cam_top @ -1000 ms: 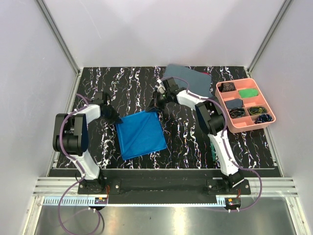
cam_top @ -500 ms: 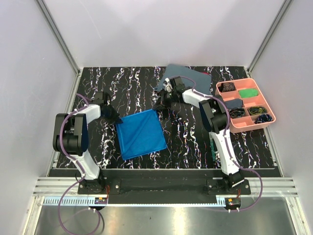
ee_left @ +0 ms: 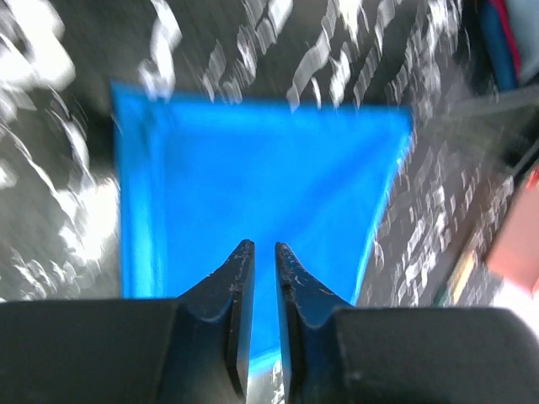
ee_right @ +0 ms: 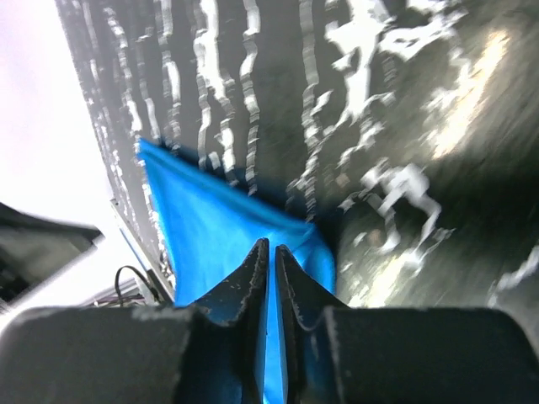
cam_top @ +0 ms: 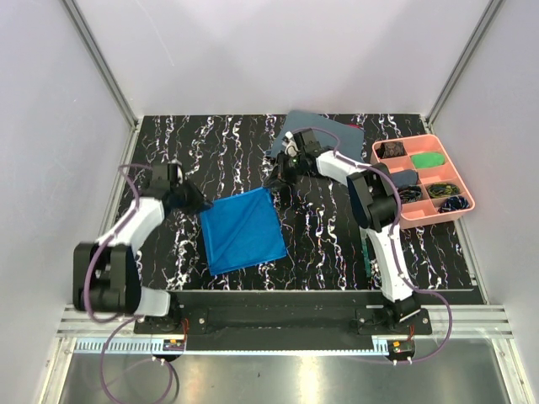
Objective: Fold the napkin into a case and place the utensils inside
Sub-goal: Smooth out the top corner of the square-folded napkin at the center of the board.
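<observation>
Top view w/ both wrist views. The napkin lies flat on the counter, roughly mid-counter between the two arms, as a broad four-sided sheet; a doubled band along one edge in the left wrist view suggests a hem or a first fold, which one cannot be told. Left hand sits just off the napkin's far-left corner, jaws slightly apart w/ nothing seen between them. Right hand sits at the far-right corner, jaws almost together; whether they pinch the cloth cannot be told. A grey-blue cloth and a pink tray lie farther back and to the right, apart from the napkin. Progress, est.: early. No narrow case is formed yet, so most folds remain, then loading of the utensils, which cannot be made out w/ certainty here.
</observation>
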`<action>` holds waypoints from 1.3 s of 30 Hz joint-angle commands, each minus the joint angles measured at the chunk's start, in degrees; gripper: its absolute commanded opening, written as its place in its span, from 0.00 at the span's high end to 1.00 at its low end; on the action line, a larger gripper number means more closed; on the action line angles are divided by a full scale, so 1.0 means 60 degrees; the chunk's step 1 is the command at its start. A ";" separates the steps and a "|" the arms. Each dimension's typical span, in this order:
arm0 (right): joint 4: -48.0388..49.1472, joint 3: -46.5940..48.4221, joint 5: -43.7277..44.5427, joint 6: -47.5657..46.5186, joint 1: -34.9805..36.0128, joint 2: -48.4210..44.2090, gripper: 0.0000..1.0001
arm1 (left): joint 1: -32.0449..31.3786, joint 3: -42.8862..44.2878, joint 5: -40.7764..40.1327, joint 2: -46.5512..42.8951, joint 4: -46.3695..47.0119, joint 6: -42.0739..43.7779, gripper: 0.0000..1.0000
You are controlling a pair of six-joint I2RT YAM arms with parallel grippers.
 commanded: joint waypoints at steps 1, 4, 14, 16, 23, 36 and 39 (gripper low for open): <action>-0.0068 -0.0239 0.0267 -0.0191 0.0217 -0.1557 0.83 | -0.0570 -0.1497 0.0903 -0.1223 0.0103 -0.0263 0.83; -0.0054 -0.0430 0.0253 -0.0176 0.0612 -0.1909 0.79 | -0.0878 -0.2303 0.0976 -0.1824 0.0293 -0.0468 0.85; 0.1615 -0.1323 -0.0699 0.0995 0.2049 -0.1486 0.78 | -0.0923 -0.3622 0.0991 -0.2193 0.0309 -0.0498 0.90; 0.1850 -0.1397 -0.0773 0.1112 0.2049 -0.1252 0.78 | -0.0923 -0.3696 0.0657 -0.2207 -0.0098 -0.0571 0.96; 0.1821 -0.1397 -0.0539 0.0967 0.2035 -0.0636 0.78 | -0.0923 -0.4135 -0.0415 -0.2880 -0.0834 -0.1229 0.98; 0.0696 -0.1090 0.0003 0.0016 0.1918 -0.0576 0.75 | -0.0879 -0.2879 -0.1161 -0.3777 -0.1478 -0.0865 0.61; 0.0314 -0.1075 0.0106 -0.0190 0.1947 -0.0942 0.71 | -0.0413 -0.1590 -0.1674 -0.2523 -0.1654 -0.0309 0.46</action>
